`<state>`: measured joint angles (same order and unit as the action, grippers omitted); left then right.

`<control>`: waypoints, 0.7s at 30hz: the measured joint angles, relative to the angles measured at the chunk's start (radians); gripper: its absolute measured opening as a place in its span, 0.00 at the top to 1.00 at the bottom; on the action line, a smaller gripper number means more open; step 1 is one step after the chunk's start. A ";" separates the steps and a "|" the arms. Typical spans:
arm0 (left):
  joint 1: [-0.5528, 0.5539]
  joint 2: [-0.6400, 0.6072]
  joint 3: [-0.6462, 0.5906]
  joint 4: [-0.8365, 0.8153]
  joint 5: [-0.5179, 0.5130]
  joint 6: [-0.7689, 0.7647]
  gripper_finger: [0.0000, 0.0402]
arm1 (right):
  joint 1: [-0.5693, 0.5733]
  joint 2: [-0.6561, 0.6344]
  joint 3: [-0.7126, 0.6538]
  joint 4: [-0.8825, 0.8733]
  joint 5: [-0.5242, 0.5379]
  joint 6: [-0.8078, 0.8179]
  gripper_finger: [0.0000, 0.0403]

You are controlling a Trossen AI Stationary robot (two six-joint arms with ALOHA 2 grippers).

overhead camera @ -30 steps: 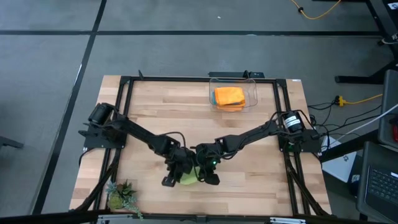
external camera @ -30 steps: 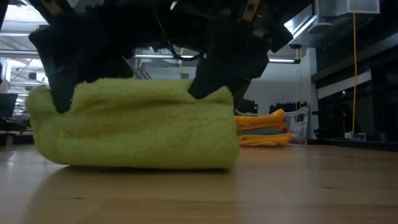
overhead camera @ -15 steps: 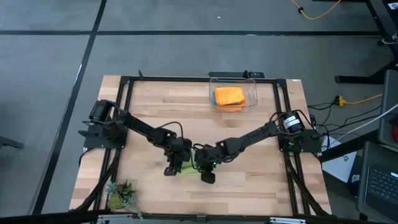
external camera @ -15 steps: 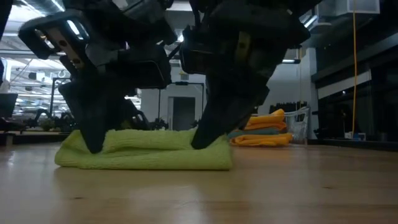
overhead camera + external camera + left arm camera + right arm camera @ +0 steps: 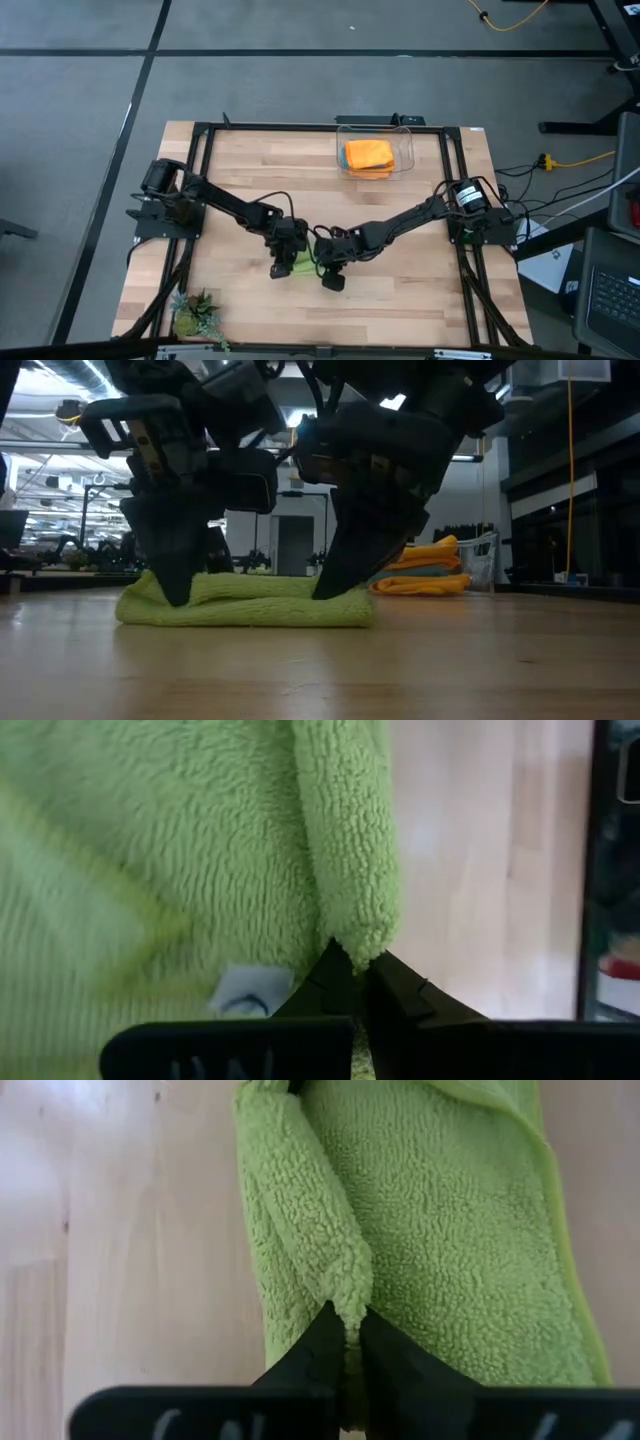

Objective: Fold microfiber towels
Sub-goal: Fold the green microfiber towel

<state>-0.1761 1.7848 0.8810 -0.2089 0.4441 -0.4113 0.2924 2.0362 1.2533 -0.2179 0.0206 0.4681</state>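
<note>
As both tools (image 5: 175,595) (image 5: 335,588) pinch the soft lime-green microfiber towel's (image 5: 250,605) folded edge against the table (image 5: 400,300), releasing it comes next.

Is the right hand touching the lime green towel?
Touching. In the right wrist view the right hand pinches a folded edge of the lime green towel between its shut fingertips.

- The left tool (image 5: 281,268) and right tool (image 5: 329,278) meet over the lime green towel (image 5: 299,265) near the middle of the bench (image 5: 240,170).
- An orange towel (image 5: 368,154) lies in a clear bin (image 5: 405,135) at the far edge.
- A small plant (image 5: 196,316) sits at the near left corner.
</note>
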 joint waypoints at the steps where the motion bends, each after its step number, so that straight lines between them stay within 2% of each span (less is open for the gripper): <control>1: -0.004 -0.014 -0.001 -0.005 -0.021 -0.001 1.00 | 0.000 0.000 0.000 -0.004 0.001 0.002 0.96; 4: -0.011 -0.075 -0.003 -0.049 -0.107 -0.003 1.00 | 0.000 -0.001 0.002 -0.008 0.004 0.001 0.98; 8: -0.024 -0.165 -0.003 -0.140 -0.331 -0.013 1.00 | -0.002 -0.001 0.001 0.004 0.003 -0.002 0.95; 11: -0.037 -0.200 -0.002 -0.173 -0.440 -0.014 1.00 | -0.004 -0.004 0.002 0.009 0.014 -0.002 0.95; 16: -0.047 -0.222 -0.002 -0.173 -0.473 -0.015 0.96 | -0.004 -0.004 0.002 0.016 0.001 -0.005 0.98; 21: -0.045 -0.226 -0.004 -0.247 -0.488 -0.026 0.82 | 0.001 -0.002 -0.002 -0.016 -0.036 -0.005 0.97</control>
<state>-0.2210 1.5587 0.8772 -0.4556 -0.0441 -0.4368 0.2932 2.0338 1.2514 -0.2337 -0.0151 0.4627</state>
